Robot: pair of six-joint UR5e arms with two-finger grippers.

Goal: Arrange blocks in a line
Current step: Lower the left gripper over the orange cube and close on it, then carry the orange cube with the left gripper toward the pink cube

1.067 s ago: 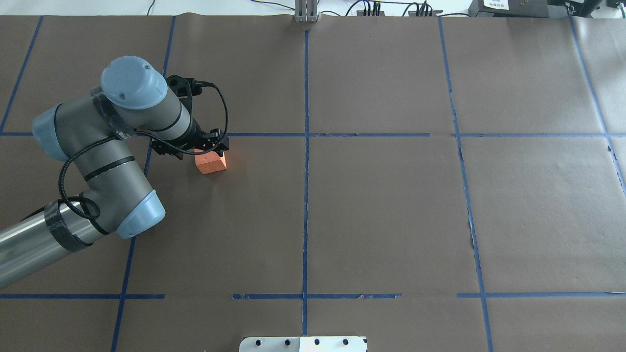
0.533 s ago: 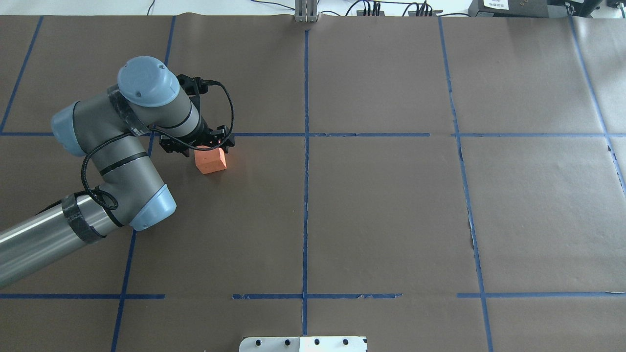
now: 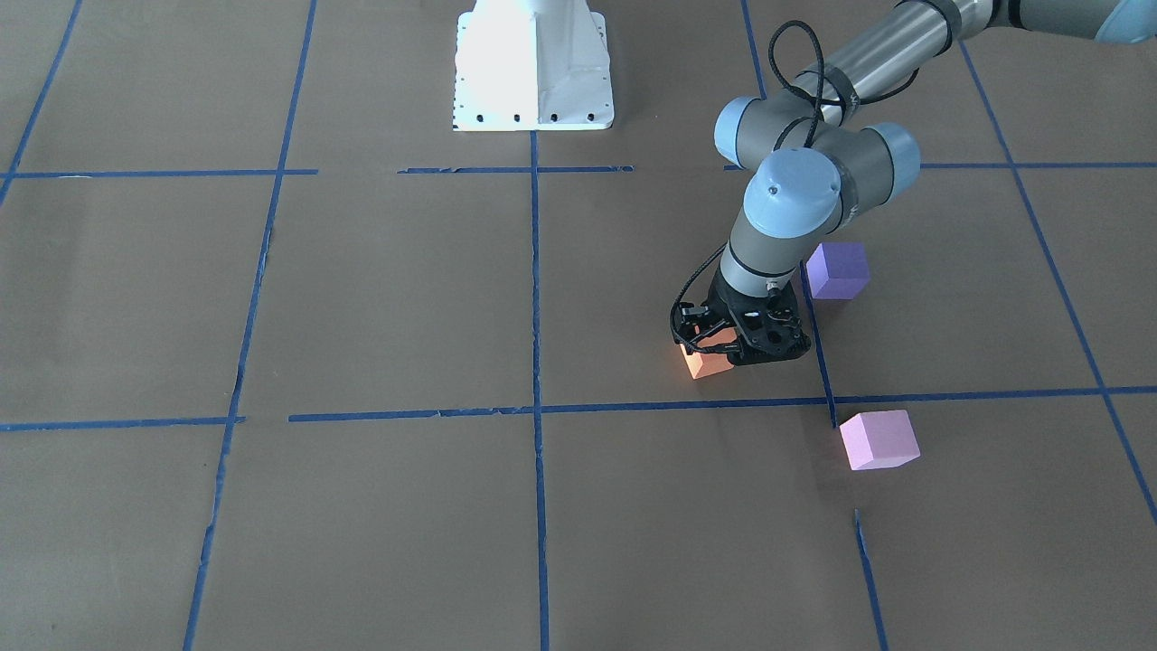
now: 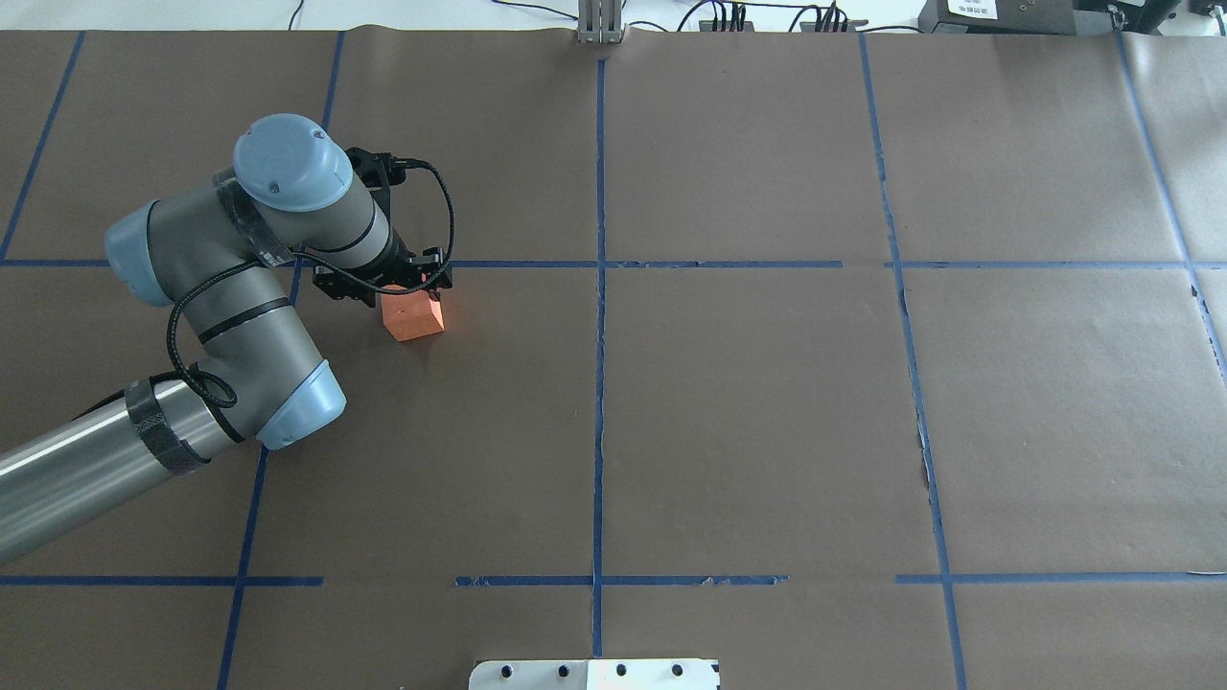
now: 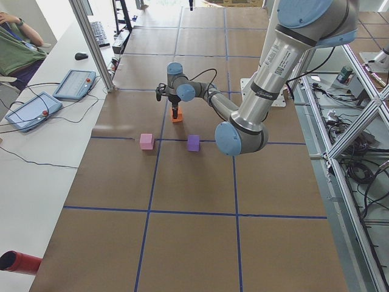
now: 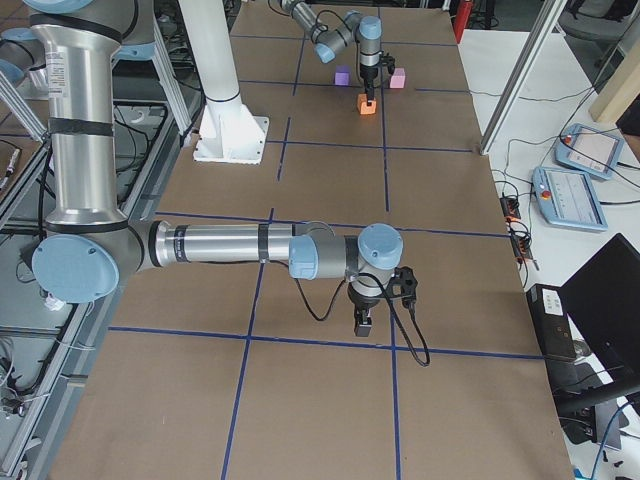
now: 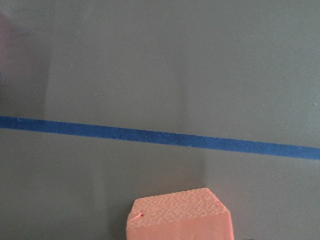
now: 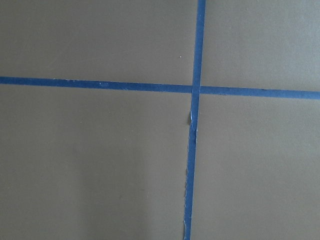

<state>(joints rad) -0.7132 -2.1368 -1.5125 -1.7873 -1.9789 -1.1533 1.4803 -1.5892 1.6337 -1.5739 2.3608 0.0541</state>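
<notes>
So, no line yet: left gripper (image 3: 728, 348) low at orange block (image 3: 705, 364), can't tell if clamped. Purple block (image 3: 837, 269) far right of it, pink block (image 3: 879, 439) near right, apart. You've all three to align.

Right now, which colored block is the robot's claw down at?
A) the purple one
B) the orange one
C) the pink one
B: in the front-facing view the left gripper is right at the orange block, while the purple block and the pink block sit apart from it on the brown paper.
</notes>
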